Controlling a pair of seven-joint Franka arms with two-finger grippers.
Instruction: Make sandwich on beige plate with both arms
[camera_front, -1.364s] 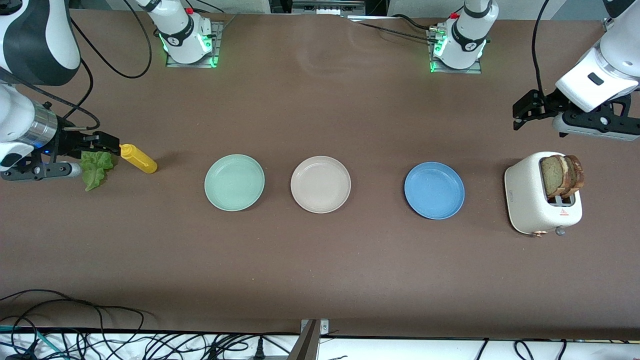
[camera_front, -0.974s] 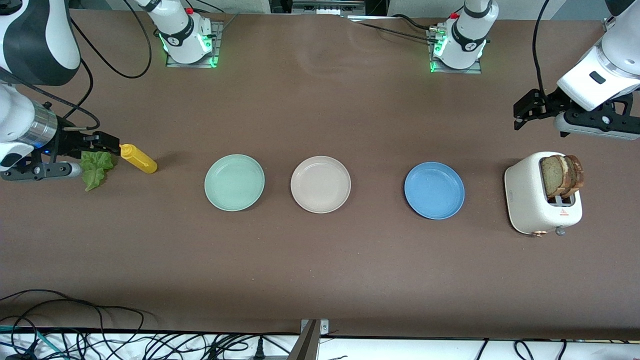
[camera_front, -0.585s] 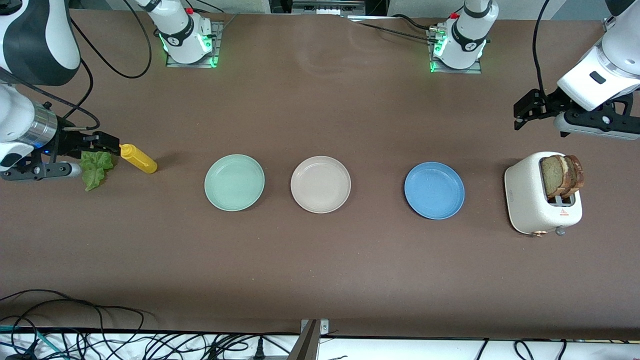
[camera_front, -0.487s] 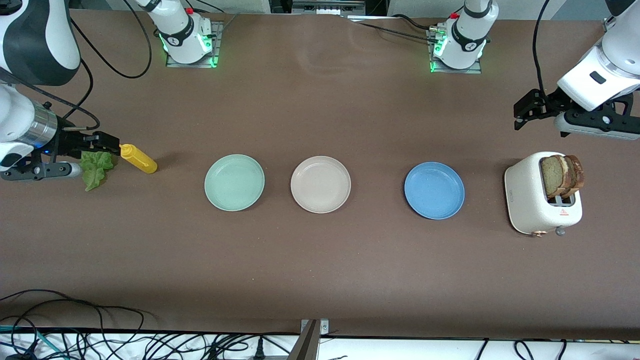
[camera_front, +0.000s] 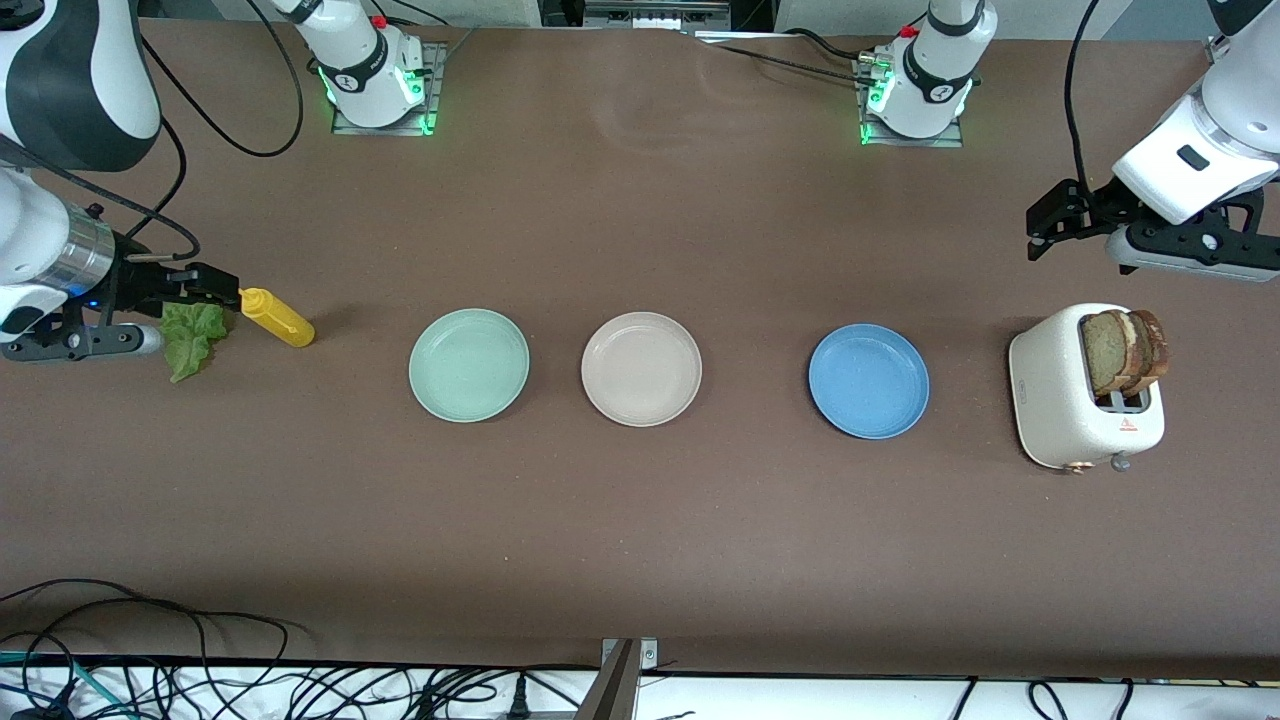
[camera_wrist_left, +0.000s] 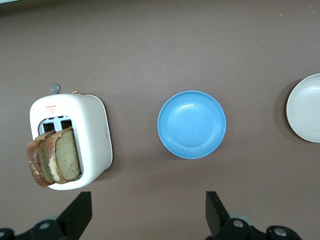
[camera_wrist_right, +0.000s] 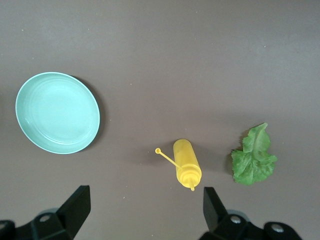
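Observation:
The beige plate (camera_front: 641, 368) lies empty mid-table between a mint-green plate (camera_front: 469, 364) and a blue plate (camera_front: 868, 380). Two brown bread slices (camera_front: 1110, 352) stand in a white toaster (camera_front: 1050, 395) at the left arm's end. A green lettuce leaf (camera_front: 195, 338) lies at the right arm's end. My left gripper (camera_front: 1050, 218) hangs open and empty over the table beside the toaster (camera_wrist_left: 90, 130); the bread (camera_wrist_left: 55, 160) shows in the left wrist view. My right gripper (camera_front: 205, 284) hangs open and empty over the table by the lettuce (camera_wrist_right: 254, 159).
A yellow squeeze bottle (camera_front: 278, 317) stands upright between the lettuce and the mint-green plate; it also shows in the right wrist view (camera_wrist_right: 186, 162). The blue plate (camera_wrist_left: 191, 124) and the beige plate's edge (camera_wrist_left: 306, 107) show in the left wrist view. Cables hang along the table's near edge.

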